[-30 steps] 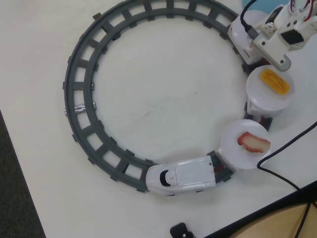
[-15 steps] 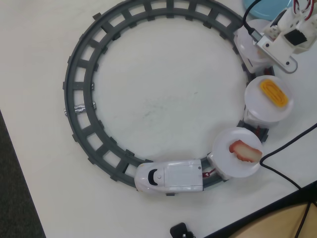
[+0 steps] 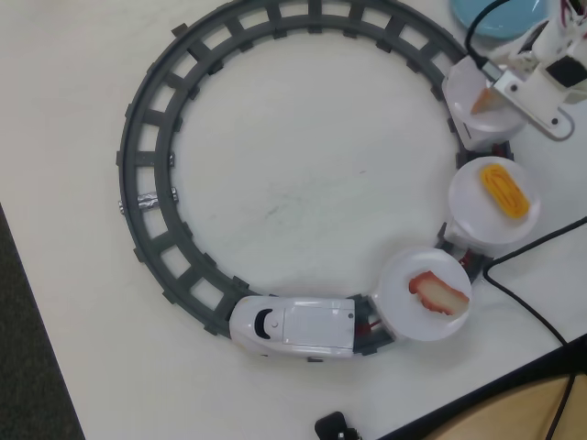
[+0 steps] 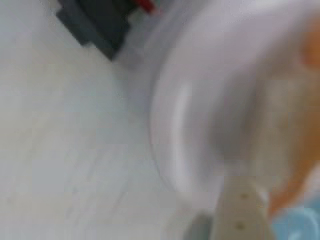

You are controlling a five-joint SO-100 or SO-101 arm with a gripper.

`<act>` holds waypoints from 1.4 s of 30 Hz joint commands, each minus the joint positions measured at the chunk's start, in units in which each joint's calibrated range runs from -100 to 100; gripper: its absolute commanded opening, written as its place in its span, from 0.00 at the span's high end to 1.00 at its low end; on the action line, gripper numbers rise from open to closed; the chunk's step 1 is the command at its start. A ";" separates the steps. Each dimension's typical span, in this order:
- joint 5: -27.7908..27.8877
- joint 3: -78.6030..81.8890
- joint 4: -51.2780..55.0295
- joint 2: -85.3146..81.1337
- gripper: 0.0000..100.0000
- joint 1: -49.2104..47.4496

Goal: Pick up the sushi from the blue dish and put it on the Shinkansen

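Your gripper (image 3: 483, 99) holds the sushi (image 3: 481, 101) over the last white plate (image 3: 463, 96) of the Shinkansen (image 3: 293, 325). Blue dish (image 3: 491, 18) at top edge. Egg piece (image 3: 506, 190) and red-white piece (image 3: 438, 293) ride other plates.

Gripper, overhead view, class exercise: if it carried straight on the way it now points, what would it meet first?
The gripper, with the orange sushi at its tip, points down at the last white plate on the Shinkansen. That plate would probably be met first, though the height above it is unclear and the wrist view is blurred.

sushi (image 3: 481, 99) orange; blue dish (image 3: 491, 20) light-blue; Shinkansen (image 3: 293, 326) white; track (image 3: 151, 137) grey
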 commanded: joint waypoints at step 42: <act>-0.28 72.69 -4.43 -83.98 0.79 33.97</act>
